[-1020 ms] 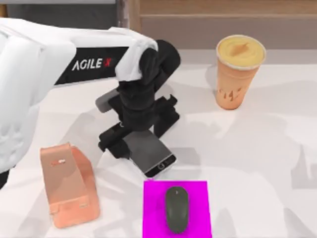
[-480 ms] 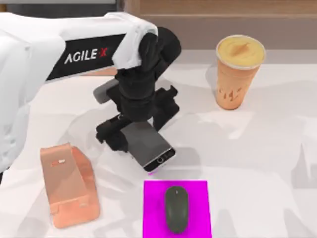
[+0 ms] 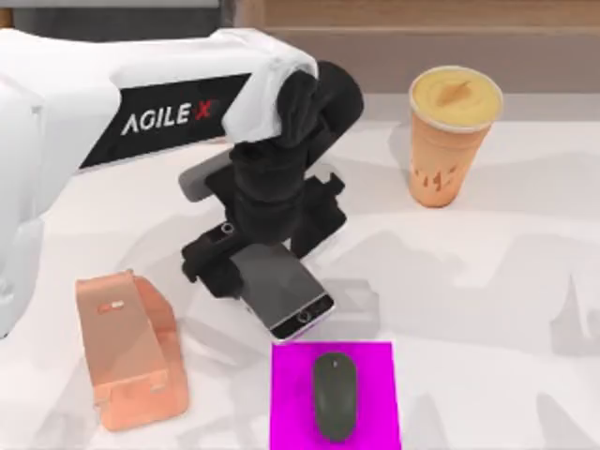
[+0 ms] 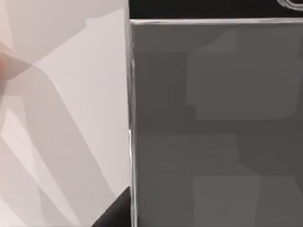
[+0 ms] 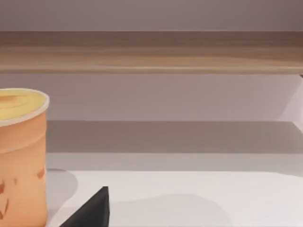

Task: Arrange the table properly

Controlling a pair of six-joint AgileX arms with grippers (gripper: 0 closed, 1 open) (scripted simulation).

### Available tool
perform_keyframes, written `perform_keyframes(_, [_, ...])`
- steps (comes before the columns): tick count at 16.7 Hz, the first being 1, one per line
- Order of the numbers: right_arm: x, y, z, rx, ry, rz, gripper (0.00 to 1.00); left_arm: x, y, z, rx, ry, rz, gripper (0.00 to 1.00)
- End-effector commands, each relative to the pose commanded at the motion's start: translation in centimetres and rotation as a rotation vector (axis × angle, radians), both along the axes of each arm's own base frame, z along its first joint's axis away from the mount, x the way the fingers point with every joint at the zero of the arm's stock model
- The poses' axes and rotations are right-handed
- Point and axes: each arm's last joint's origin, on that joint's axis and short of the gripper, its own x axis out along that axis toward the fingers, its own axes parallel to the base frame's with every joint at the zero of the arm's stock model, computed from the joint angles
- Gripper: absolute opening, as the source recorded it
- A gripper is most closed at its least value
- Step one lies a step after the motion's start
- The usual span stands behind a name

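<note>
The table (image 3: pixel 487 281), the broad white top that carries everything, is seen from above with the left gripper (image 3: pixel 258 258) near its middle, closed on the upper end of a dark phone (image 3: pixel 281 291), which is held tilted with its button end lowest, just above the far edge of the magenta pad (image 3: pixel 375 361). Whether that low end touches the tabletop cannot be told for certain, since the arm covers much of it. In the left wrist view the phone's grey glass (image 4: pixel 213 123) is shown close against the camera, with the white surface beside it. A salmon phone stand (image 3: pixel 131 361) is set near the table's front left corner, a dark mouse (image 3: pixel 335 396) lies on the pad at the front edge, and an orange cup (image 3: pixel 450 136) stands toward the back right, before the shelf unit (image 3: pixel 422 37). The right arm is parked off to the right, its camera facing the cup (image 5: pixel 21 156). The step in hand is judged to be the carrying of the phone; the next move would call for it to be swung toward the front left corner and lowered, button end first, into the stand's lip without the stand being knocked.
</note>
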Motion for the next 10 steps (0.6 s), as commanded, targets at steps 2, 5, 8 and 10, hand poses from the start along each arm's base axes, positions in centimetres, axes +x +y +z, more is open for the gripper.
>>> perform_keyframes(2, [0.0,0.0,0.0,0.0,0.0,0.0,1.0,-3.8,-1.1,1.5,0.086,-0.048,-0.044,0.0])
perform_keyframes(5, [0.0,0.0,0.0,0.0,0.0,0.0,1.0,-11.1,-2.0,5.1,0.213,-0.233,-0.158,0.0])
perform_keyframes(8, [0.0,0.0,0.0,0.0,0.0,0.0,1.0,-17.8,-0.8,8.9,0.287,-0.532,-0.27,0.0])
perform_keyframes(10, [0.0,0.0,0.0,0.0,0.0,0.0,1.0,-20.8,0.8,10.3,0.308,-0.704,-0.313,0.0])
